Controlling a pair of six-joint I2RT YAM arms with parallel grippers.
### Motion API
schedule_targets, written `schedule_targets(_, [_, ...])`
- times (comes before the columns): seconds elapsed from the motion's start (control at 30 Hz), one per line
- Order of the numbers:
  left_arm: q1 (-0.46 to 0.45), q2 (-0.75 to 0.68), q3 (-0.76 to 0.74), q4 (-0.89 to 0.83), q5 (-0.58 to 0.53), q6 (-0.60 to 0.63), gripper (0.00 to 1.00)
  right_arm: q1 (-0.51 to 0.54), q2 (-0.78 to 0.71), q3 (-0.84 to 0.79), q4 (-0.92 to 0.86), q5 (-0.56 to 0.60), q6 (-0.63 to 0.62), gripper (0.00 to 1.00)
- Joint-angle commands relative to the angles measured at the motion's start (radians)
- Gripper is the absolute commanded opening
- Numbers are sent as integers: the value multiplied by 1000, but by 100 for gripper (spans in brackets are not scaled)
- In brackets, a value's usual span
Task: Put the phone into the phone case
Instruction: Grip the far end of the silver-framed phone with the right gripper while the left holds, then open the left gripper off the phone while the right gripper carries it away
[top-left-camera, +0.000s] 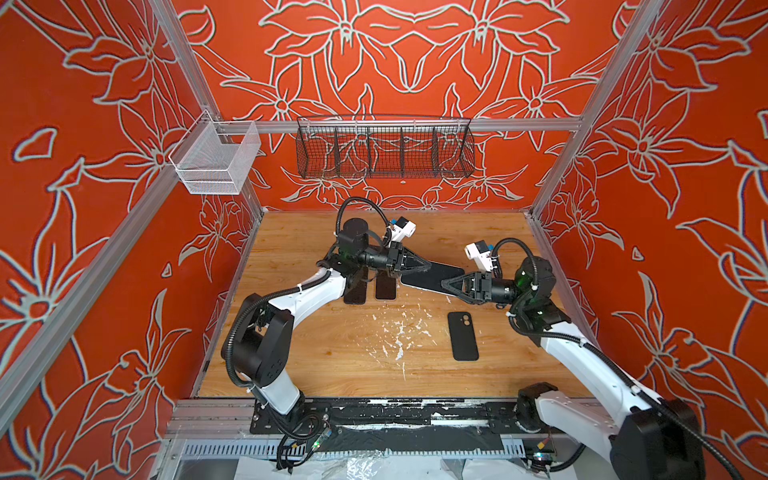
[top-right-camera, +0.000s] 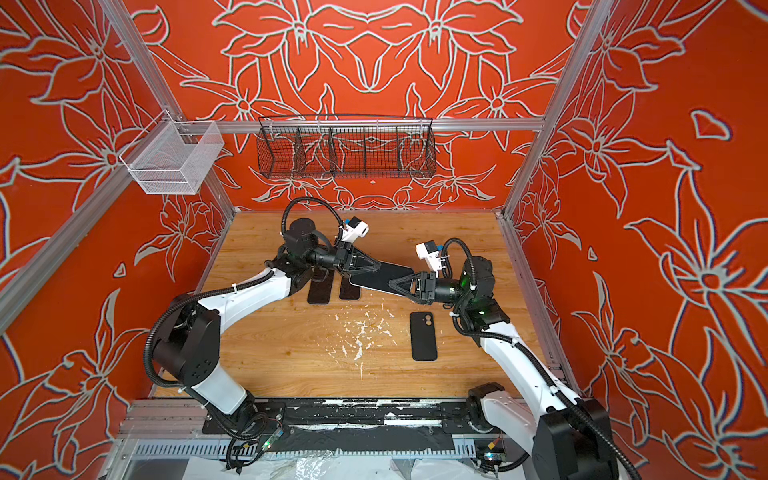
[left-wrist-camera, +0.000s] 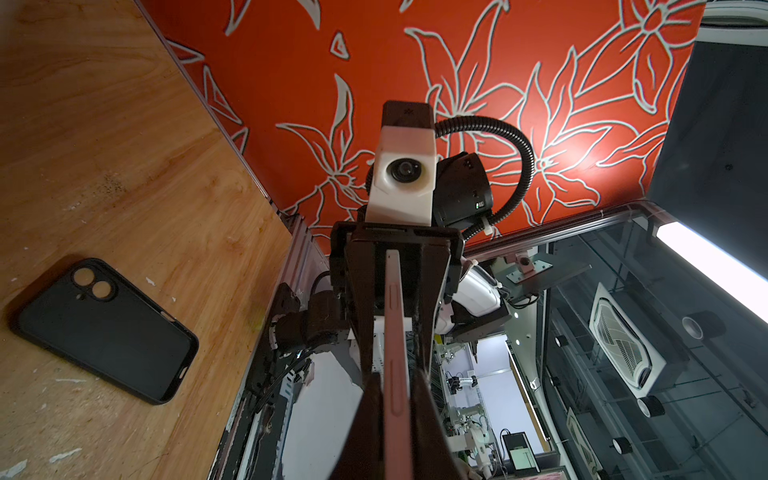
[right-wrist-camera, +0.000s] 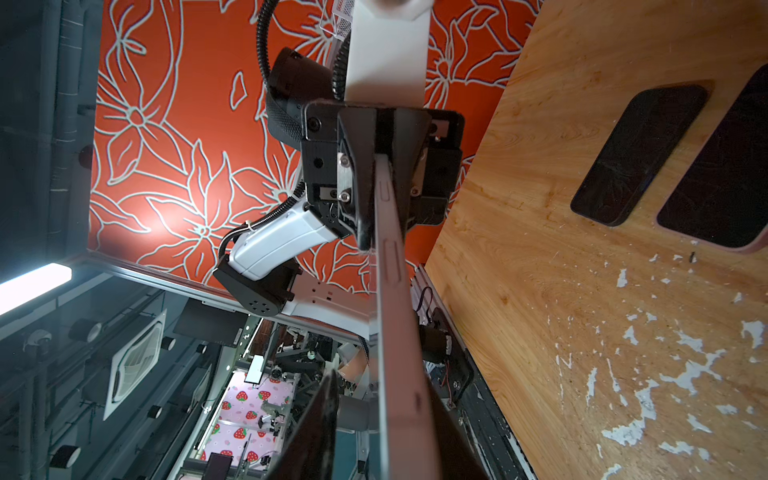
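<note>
- Orange floral walls are boxing in a scuffed wood-grain tabletop (top-left-camera: 332, 353), for context.
- Up off that table, the slim dark-faced phone with a pinkish metal edge (top-left-camera: 434, 276) is hanging in the air near the back-middle. It's bridging the two arms, broad face up in both top views.
- The left gripper (top-left-camera: 426, 264) is pinching one end tight, so it's doing the carrying.
- The right gripper (top-left-camera: 444, 284) is straddling the opposite end with narrow jaws. In the right wrist view one finger (right-wrist-camera: 320, 424) is looking slightly off the edge, so I can't tell if it's actually gripping. I'm reading this as a handover or regrip.
- The soft black phone case with twin camera holes (top-left-camera: 463, 336) is lying open side up on the right arm's side, well apart from the phone. That's probably why that arm is taking over.
- Two spare dark phones (top-left-camera: 385, 286) are lying side by side under the left arm.
</note>
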Motion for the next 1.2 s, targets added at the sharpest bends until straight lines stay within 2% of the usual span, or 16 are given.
schedule_targets(0.0, [-5, -40, 0, -13, 23, 41, 0, 5, 3, 36, 40, -2, 9, 25])
schedule_targets(0.33, [-6, -38, 0, -72, -36, 75, 0, 6, 8, 12, 67, 28, 35, 6])
schedule_targets(0.4, [-8, -36, -2, -71, -44, 74, 3, 6, 3, 8, 67, 46, 35, 0])
schedule_targets(0.5, [-8, -43, -9, -72, -61, 76, 20, 4, -9, 10, 52, 92, 32, 0])
schedule_targets(0.57, [-8, -56, -15, -85, -79, 89, 38, -4, -21, 19, 30, 123, 26, 0])
schedule_targets(0.7, [-5, -114, -12, -245, -155, 216, 61, -34, -59, 35, -34, 178, 19, 0])
schedule_targets(0.83, [-4, -214, 23, -548, -348, 432, 72, -84, -116, 59, -241, 240, -50, 0])
schedule_targets(0.93, [-8, -304, 33, -710, -546, 552, 77, -127, -177, 96, -529, 360, -183, 0])
schedule_targets(1.0, [-22, -345, 41, -792, -666, 620, 80, -153, -215, 96, -628, 426, -221, 0])
schedule_targets(1.1, [-89, -361, 72, -914, -850, 741, 82, -177, -269, 100, -768, 547, -272, 0])
schedule_targets(1.17, [-163, -335, 112, -995, -974, 829, 82, -178, -304, 124, -894, 674, -331, 0])
